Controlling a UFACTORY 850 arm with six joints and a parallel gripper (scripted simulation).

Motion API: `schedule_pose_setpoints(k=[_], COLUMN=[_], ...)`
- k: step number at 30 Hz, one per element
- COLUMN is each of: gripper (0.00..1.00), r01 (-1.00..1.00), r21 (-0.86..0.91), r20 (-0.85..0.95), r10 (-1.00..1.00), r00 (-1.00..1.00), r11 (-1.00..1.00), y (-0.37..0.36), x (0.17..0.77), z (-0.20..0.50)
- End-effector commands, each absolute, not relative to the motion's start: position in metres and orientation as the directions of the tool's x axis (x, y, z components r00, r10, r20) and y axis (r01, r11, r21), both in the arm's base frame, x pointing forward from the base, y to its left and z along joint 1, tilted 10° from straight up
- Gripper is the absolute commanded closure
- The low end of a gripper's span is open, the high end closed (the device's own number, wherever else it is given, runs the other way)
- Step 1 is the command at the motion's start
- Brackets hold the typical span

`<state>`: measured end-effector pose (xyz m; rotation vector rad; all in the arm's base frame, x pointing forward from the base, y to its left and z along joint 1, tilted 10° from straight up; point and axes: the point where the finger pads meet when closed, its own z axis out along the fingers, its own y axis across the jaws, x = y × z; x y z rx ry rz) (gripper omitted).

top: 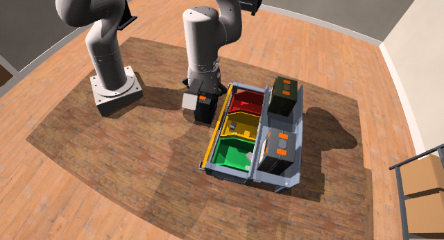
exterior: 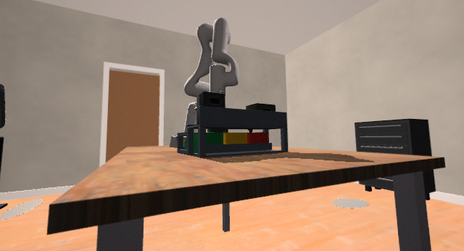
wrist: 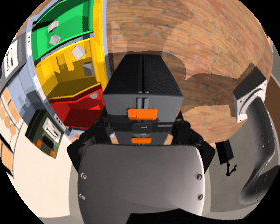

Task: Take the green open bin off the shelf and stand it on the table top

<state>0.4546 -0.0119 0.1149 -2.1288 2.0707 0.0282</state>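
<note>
The green open bin [top: 232, 153] sits in the shelf's lower level at the near end, with small grey parts inside. It also shows in the wrist view [wrist: 60, 26] and in the exterior view [exterior: 204, 139]. The yellow bin [top: 243, 125] and the red bin [top: 249, 102] stand beside it. My gripper [top: 205, 101] is shut on a black case with orange latches [top: 205, 111], held upright just in front of the shelf, level with the red bin. The wrist view shows the case [wrist: 143, 92] between the fingers. The gripper is apart from the green bin.
The grey shelf frame [top: 254, 136] has a yellow front rail [top: 216, 127]. On its top level lie a dark green case [top: 284, 94] and a dark grey case [top: 277, 151]. The arm's base [top: 114, 91] stands at the left. A black cabinet [exterior: 395, 142] stands beyond the table.
</note>
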Motion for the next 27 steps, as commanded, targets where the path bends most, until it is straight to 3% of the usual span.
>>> schedule_pose_setpoints(k=[1, 7, 27], gripper=[1.00, 1.00, 1.00], r01=[-0.994, -0.994, -0.994], r21=[-0.111, -0.111, -0.111], r20=[-0.132, -0.133, -0.133], r10=[-0.991, -0.991, -0.991], r00=[0.035, 0.035, 0.035], r11=[-0.020, -0.020, -0.020], y=[-0.012, 0.042, 0.078], x=[0.455, 0.446, 0.440], z=[0.116, 0.122, 0.126])
